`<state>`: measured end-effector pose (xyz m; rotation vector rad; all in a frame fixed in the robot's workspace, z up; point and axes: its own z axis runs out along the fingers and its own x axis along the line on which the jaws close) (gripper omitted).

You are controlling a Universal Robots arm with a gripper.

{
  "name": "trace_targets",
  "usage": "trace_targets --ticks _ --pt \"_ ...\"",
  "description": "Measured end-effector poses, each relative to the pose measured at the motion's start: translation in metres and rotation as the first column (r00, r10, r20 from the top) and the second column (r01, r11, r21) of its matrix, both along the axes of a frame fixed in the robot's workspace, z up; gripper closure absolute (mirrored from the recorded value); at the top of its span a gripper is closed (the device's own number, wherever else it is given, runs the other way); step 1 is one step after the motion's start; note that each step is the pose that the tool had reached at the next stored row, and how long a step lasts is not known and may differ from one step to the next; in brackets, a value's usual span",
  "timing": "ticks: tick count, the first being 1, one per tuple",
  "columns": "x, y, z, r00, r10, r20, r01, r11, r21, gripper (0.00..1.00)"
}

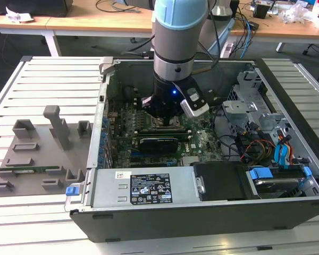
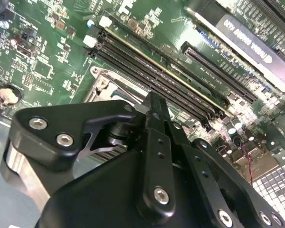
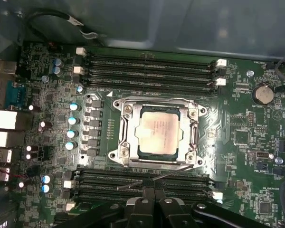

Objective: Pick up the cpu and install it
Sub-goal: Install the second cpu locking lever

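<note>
open PC case (image 1: 287,212) on slatted bench | cpu (image 3: 156,131) seated in socket frame (image 3: 157,134), frame centre | gripper (image 3: 149,197) above it, fingers look closed, holding nothing | placement looks done; socket wants latching

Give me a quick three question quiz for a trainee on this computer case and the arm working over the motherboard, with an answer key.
1. True or false: in the first wrist view, the cpu lies inside the socket frame.
2. In the first wrist view, what sits on two opposite sides of the socket frame? A) fans B) memory slots C) hard drives
3. Fill in: in the exterior view, the gripper is lowered inside the computer ____.

Key:
1. True; its silvery top shows within the metal rim.
2. B; long black slots run along both sides.
3. case; it is above the motherboard.
</note>
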<state>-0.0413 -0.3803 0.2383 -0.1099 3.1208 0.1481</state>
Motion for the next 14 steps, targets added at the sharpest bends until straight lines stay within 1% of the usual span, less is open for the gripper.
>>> trace_targets --ticks 1,3,4,9,14 --pt "-0.0011 0.0000 -0.0013 1.0000 0.000 0.0000 0.000 1.0000 0.0044 0.89" --pt "-0.0023 0.0000 -0.0033 1.0000 0.000 0.0000 0.000 1.0000 0.0074 0.89" --pt "-0.0036 -0.0001 -0.0061 1.0000 0.000 0.0000 0.000 1.0000 0.0086 0.89" --pt "-0.0078 -0.0001 -0.0124 1.0000 0.000 0.0000 0.000 1.0000 0.0093 0.89" --pt "-0.0084 -0.0001 -0.0145 1.0000 0.000 -0.0001 0.000 1.0000 0.0096 0.89"
